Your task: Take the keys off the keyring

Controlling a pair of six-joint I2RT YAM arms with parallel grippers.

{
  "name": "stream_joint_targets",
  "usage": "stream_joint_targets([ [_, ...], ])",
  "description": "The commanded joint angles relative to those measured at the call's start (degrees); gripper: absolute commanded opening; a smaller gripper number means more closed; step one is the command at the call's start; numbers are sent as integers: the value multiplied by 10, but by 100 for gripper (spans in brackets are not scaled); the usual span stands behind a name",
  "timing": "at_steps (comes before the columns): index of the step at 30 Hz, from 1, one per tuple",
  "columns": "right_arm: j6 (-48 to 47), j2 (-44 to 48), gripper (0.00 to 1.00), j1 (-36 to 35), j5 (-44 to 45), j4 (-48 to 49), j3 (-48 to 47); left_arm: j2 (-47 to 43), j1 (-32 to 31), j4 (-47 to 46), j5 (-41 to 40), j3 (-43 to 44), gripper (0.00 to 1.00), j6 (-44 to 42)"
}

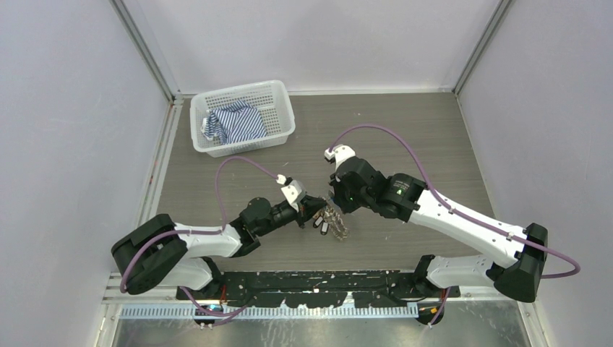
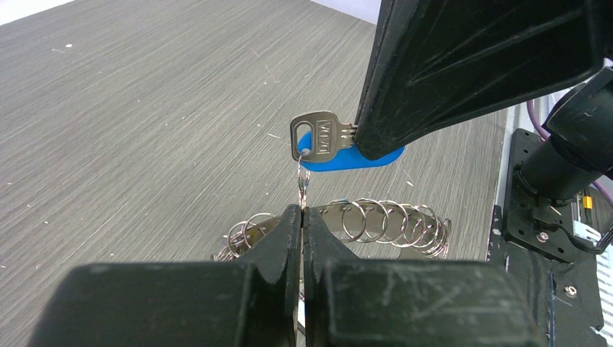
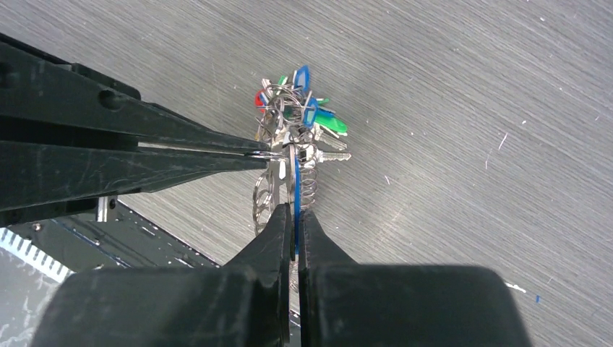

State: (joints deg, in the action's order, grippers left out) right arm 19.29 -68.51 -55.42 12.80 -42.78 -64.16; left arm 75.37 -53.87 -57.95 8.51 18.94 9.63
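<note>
The large thin metal keyring (image 2: 390, 225), fringed with many small silvery keys (image 3: 300, 108) and their blue, green and red plastic tags, hangs just above the grey wood-grain worktop (image 1: 405, 130), near its front edge and between the two arms; the bunch dangles below the meeting point of the fingers in the top view. One silvery key with a blue plastic tag (image 2: 322, 137) stands out from the bunch; the right gripper (image 3: 295, 217) has its fingers pressed on that key and tag. The left gripper (image 2: 301, 213) has its fingers pressed together on the small split ring (image 2: 302, 184) that hangs from the key's hole; whether they also catch the big ring behind it I cannot tell. Further out, a white mesh basket (image 1: 242, 88) holding a blue-striped cloth (image 1: 235, 121) sits at the far left of the worktop, well apart.

As to progress, I judge the task barely begun; no loose key lies on the worktop in any view, the ring still holds keys, though many of its small rings hang empty, and this blue-tagged key is not yet off; every key remains to be removed.
</note>
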Motion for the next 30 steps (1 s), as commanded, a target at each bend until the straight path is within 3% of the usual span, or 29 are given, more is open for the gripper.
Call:
stream_joint_targets([
  [1,27,1,1,16,42,16,11,-28,1,-29,-17,-9,1,-9],
  [10,22,-12,1,30,20,18,3,-31,-4,-39,-36,-13,1,-10],
  [14,-8,-15,1,30,2,13,-25,-47,-4,0,-37,4,26,5],
  [17,-26,-13,1,29,-15,16,-27,-71,-4,82,-39,23,35,-2],
  [26,-55,7,1,29,-48,39,-14,-96,18,195,21,74,33,-21],
  [30,-57,12,1,29,-51,38,-20,-74,23,182,53,80,32,-25],
])
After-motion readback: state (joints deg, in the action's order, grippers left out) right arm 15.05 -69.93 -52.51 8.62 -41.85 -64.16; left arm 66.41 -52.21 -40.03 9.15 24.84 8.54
